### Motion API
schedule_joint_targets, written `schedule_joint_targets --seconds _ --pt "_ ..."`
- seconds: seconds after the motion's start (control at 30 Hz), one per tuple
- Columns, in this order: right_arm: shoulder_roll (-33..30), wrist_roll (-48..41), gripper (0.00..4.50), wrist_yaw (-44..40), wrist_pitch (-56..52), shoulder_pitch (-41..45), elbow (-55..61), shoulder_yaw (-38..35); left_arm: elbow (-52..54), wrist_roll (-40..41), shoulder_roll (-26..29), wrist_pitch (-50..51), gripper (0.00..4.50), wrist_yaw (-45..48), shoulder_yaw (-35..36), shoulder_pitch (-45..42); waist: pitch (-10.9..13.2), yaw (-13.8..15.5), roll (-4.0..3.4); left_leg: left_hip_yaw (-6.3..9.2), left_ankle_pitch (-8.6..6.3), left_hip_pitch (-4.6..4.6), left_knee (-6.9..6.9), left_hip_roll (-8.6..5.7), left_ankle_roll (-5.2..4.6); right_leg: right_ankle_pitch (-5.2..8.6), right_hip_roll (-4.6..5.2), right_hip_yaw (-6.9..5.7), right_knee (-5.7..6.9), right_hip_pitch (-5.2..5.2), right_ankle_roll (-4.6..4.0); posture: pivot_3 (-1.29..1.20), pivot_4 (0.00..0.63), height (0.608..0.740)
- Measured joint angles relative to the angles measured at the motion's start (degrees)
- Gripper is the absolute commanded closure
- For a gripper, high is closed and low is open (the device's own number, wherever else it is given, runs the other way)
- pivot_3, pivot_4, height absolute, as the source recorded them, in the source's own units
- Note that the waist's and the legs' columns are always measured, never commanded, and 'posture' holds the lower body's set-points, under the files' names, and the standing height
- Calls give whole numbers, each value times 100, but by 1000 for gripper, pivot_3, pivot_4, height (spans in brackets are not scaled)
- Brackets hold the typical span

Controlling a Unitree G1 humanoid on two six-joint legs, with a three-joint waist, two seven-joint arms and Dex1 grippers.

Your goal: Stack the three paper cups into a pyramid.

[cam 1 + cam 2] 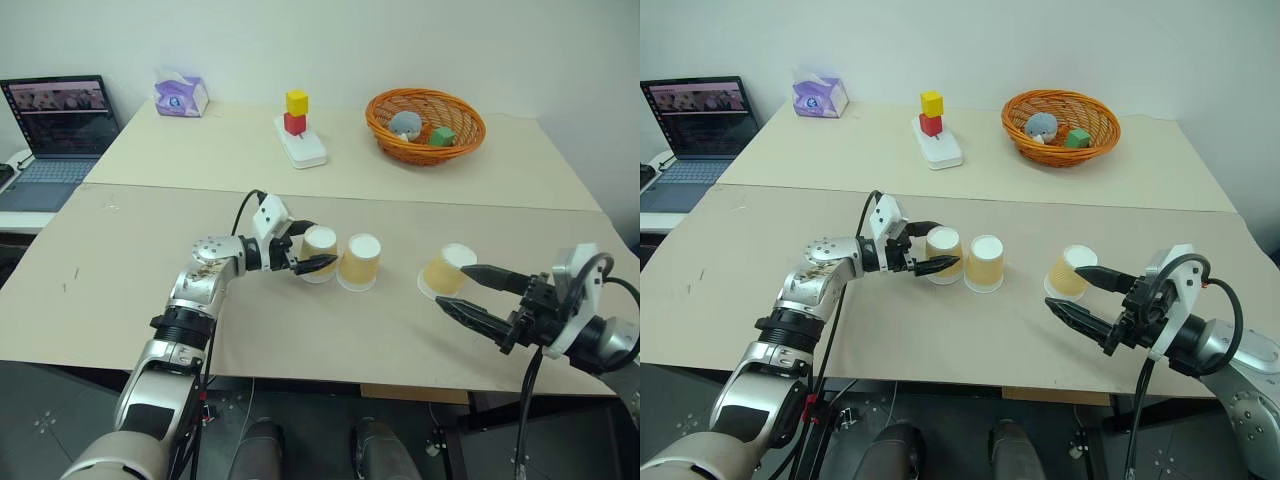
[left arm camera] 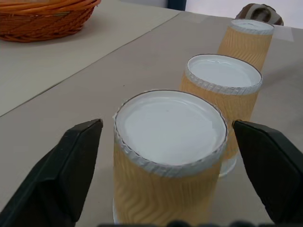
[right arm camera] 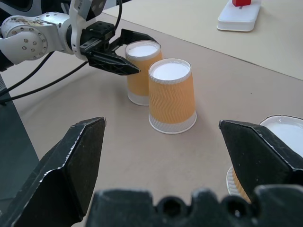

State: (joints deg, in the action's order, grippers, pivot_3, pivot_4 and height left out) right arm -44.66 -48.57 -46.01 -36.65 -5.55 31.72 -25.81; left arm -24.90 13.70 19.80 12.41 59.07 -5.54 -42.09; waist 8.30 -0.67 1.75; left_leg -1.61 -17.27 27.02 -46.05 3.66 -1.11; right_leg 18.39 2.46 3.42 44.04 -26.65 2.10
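My left pincer (image 1: 305, 257) sits at centre frame with its fingers spread to either side of the first paper cup (image 1: 319, 252), released and not pressing the cup wall. That cup stands upside down on the worktop (image 1: 120, 270), white base up. The second paper cup (image 1: 360, 262) stands inverted just beside it, toward the right of the frame. The third paper cup (image 1: 446, 271) stands inverted at right of centre, apart from the other two. My right pincer (image 1: 467, 289) hangs at lower right, fingers wide apart, just beside that cup and grasping nothing. No cup rests on another.
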Motion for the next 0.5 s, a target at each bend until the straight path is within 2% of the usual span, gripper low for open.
schedule_joint_targets --seconds 0.27,0.37,0.5 --pt "0 -2 0 18 0 0 20 -6 100 22 -28 92 11 -137 42 -1 0 0 0 0 0 0 0 0 0 0 0 0 0 0 0 0 150 666" --pt "0 -5 0 22 0 -2 23 -7 127 217 -103 316 11 -344 264 -99 0 1 1 1 0 1 0 0 0 0 0 0 0 0 0 0 150 666" --pt "0 -91 0 57 -1 -7 25 -61 614 900 -321 1196 11 -993 930 -548 2 4 3 4 0 7 -1 -1 0 -1 1 -1 -1 -3 2 0 150 666"
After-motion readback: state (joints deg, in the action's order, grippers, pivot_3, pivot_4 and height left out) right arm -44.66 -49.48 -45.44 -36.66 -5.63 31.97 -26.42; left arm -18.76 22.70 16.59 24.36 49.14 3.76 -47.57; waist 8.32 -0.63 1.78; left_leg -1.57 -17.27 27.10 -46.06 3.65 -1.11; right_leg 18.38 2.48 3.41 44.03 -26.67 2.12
